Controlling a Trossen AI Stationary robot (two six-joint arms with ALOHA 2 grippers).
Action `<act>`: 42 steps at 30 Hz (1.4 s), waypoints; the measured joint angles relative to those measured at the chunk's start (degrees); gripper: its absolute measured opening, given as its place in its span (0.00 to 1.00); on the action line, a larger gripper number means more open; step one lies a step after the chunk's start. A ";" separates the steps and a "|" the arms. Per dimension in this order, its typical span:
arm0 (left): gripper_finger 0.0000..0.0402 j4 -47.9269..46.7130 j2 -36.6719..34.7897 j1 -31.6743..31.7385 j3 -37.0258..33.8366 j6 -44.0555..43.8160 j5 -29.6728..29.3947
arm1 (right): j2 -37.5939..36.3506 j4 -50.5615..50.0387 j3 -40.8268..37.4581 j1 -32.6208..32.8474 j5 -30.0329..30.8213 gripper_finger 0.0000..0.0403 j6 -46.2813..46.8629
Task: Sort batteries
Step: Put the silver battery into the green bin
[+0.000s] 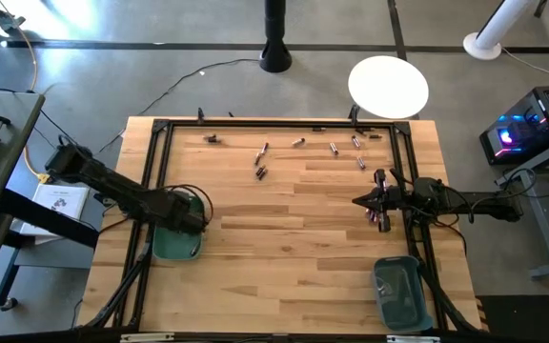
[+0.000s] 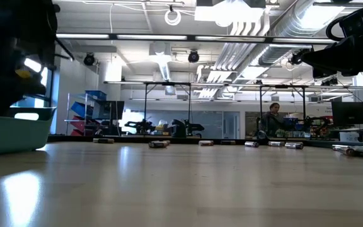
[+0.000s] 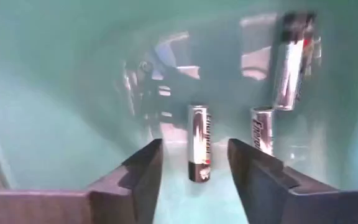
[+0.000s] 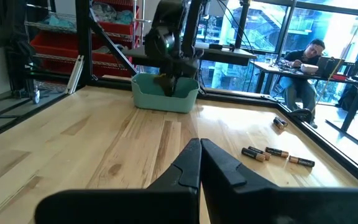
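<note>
Left gripper (image 3: 194, 163), fingers apart, hangs inside the teal bin (image 1: 176, 243) at eight o'clock (its wrist view shows silvery batteries (image 3: 199, 149), seemingly loose). Right gripper (image 4: 199, 163) closed, at three o'clock.

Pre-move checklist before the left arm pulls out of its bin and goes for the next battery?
1. Left gripper open: ok, fingers apart over the bin floor.
2. Silver battery released: ok, it lies between the fingers, touching neither.
3. Left teal bin holds earlier drops: ok, two more silver batteries inside.
4. Right gripper shut and empty: ok, hovering above the table, near its right edge.
5. Loose batteries left on the table: ok, several along the far side.
6. Lift path above the bin: cannot tell.
</note>
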 joint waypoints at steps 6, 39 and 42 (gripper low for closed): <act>0.50 -5.66 -8.53 0.00 6.04 -0.04 -7.47 | -0.01 0.02 0.00 0.01 0.00 0.00 0.00; 0.39 20.23 22.76 60.48 38.48 99.58 -18.85 | 0.00 0.01 0.00 0.02 0.00 0.00 0.00; 0.39 14.36 27.29 62.24 42.45 105.01 -21.82 | -0.01 0.02 -0.02 0.02 0.01 0.00 0.00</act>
